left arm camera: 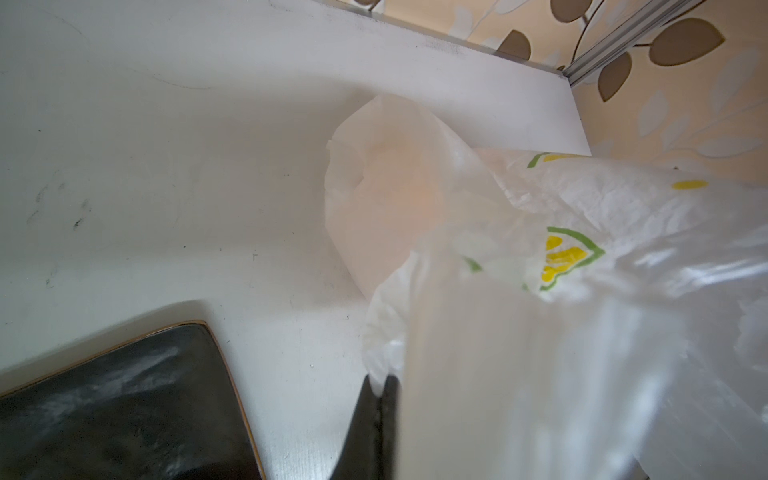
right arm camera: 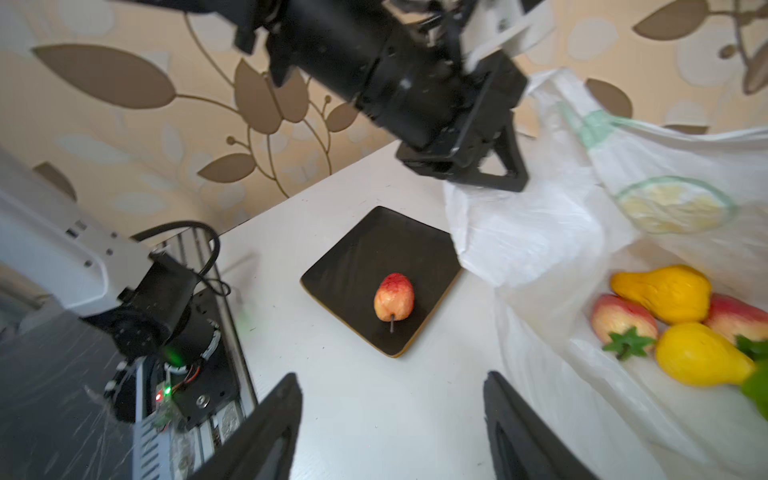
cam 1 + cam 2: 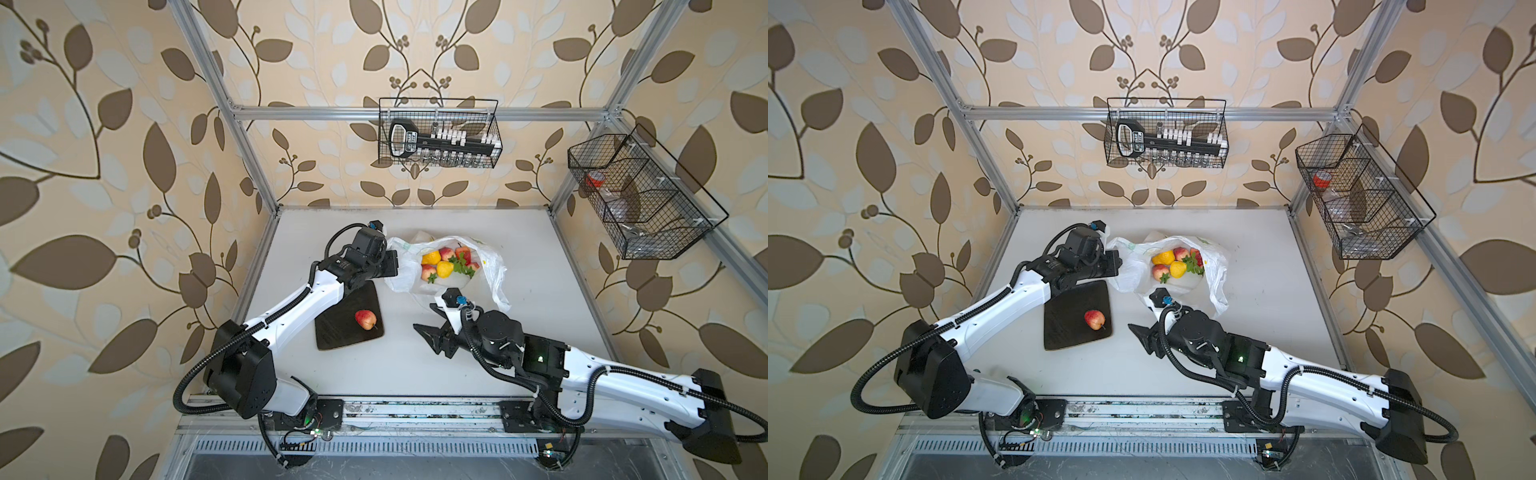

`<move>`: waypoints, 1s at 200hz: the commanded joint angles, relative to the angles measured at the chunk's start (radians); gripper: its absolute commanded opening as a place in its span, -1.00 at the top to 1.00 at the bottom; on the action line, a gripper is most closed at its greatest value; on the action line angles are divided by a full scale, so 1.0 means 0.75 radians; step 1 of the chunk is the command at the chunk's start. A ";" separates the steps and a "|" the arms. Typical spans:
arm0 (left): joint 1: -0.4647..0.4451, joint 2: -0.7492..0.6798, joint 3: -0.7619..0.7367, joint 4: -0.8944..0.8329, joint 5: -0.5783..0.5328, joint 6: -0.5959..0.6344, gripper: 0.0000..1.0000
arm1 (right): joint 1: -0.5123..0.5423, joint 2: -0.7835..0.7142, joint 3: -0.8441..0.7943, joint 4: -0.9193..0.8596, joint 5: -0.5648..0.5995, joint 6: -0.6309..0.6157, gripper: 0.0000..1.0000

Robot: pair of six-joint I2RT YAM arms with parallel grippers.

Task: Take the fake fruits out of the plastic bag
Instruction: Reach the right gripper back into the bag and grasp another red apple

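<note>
Fruits (image 3: pixel 446 266) — light, glossy, probably slippery — lie in the limp, thin plastic bag (image 3: pixel 494 270), at two o'clock from the tray (image 3: pixel 332 332). Left gripper (image 1: pixel 380 386) pinches the bag's nine-o'clock rim. Right gripper (image 2: pixel 390 376), spread and empty, could best clasp an apple (image 3: pixel 428 272) across its widest part.

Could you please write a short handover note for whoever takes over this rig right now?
Grippers: the left claw is shut on an edge of the plastic bag, whose mouth gapes open. The right claw is open and empty, above the table between the dark tray and the bag.
Done: one apple lies on the dark tray.
Left: the other fake fruits lie inside the bag and likely need lifting out one by one.
</note>
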 commanded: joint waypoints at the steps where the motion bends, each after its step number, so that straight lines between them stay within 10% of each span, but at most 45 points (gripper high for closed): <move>1: 0.000 -0.066 -0.031 0.012 0.039 0.022 0.99 | -0.021 0.010 0.101 -0.164 0.303 0.249 -0.14; 200: -0.023 -0.113 -0.057 0.014 0.147 0.000 1.00 | -0.642 1.161 0.553 0.078 0.064 1.025 -0.26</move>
